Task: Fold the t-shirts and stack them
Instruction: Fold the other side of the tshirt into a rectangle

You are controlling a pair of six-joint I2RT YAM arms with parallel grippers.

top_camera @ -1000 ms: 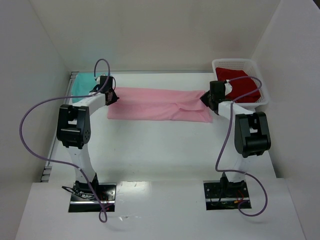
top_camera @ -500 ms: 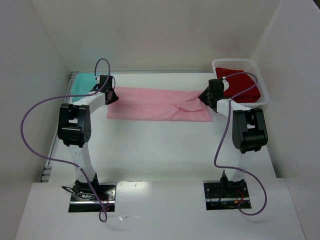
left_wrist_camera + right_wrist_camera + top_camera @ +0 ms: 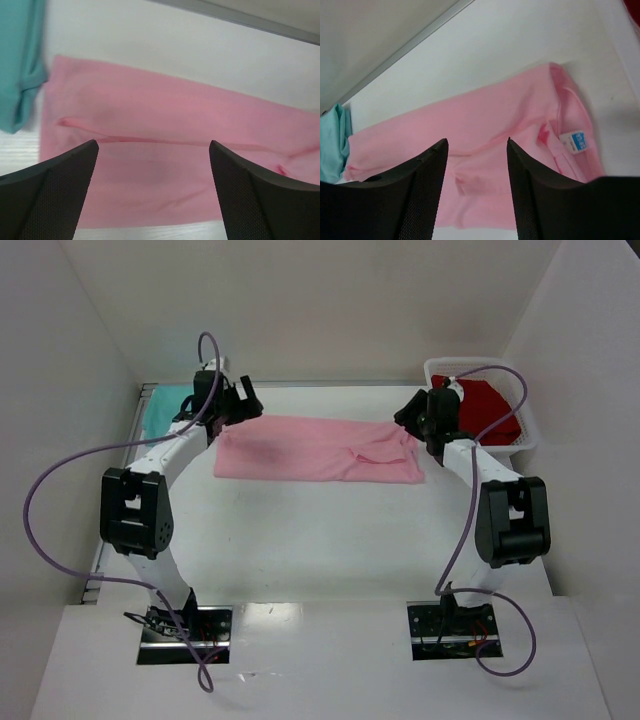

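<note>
Crosswise, pink t-shirt (image 3: 318, 449) lying flat, long axis left-right, collar (image 3: 380, 453) rightward

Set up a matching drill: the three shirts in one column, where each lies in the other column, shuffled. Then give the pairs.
1. pink shirt
2. teal shirt
3. red shirt

A. in the basket, far right
B. at the far left corner of the table
C. spread flat across the far middle

Pairs: 1-C, 2-B, 3-A
</note>
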